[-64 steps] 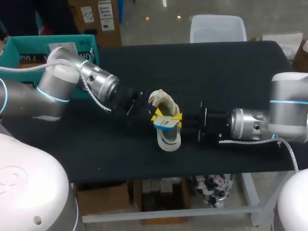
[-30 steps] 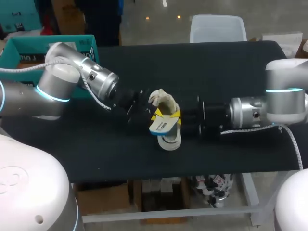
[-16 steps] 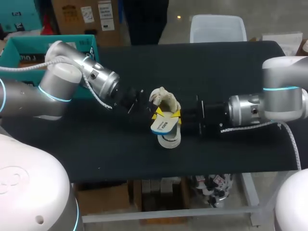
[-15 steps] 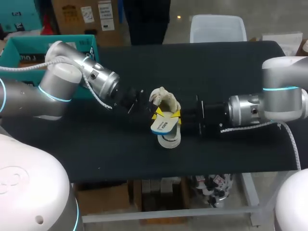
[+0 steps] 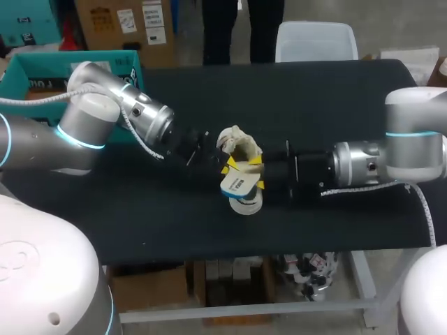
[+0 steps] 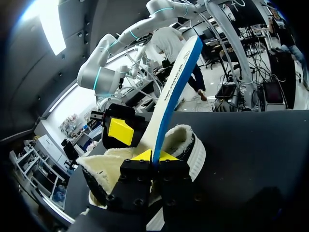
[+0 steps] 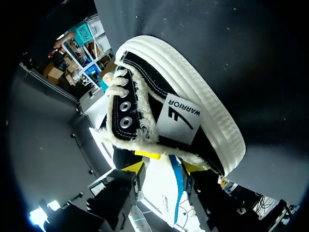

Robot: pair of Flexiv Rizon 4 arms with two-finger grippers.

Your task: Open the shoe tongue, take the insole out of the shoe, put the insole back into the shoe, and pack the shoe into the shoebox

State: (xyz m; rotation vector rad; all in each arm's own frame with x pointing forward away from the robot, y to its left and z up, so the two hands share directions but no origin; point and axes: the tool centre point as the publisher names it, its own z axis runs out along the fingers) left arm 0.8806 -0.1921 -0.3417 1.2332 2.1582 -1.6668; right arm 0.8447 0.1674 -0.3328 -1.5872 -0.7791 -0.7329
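Where the left arm (image 5: pixel 91 118) and right arm (image 5: pixel 412 146) meet over the middle of the black table (image 5: pixel 335 98), sitting between them: the shoe (image 5: pixel 241 146), black with a white rubber sole and pale fleece lining, white-soled end toward the near edge. Rearing up out of its fleecy opening, the insole (image 6: pixel 176 82), white with a blue edge; lower end down at the opening, the rest tilted up clear of the shoe. Left gripper (image 6: pixel 154 155) closed tight on the insole's lower edge, yellow tips pressed together with only that thin edge between them. Right gripper (image 5: pixel 258 174) hard up to the shoe from the opposite side, just beside the insole; partly open. Teal shoebox (image 5: pixel 35 63) at the table's far left corner, well apart from the shoe, open top up, partly behind the left arm. Inside it only a scrap of brown to be made out, nature unclear; most of the interior hidden.
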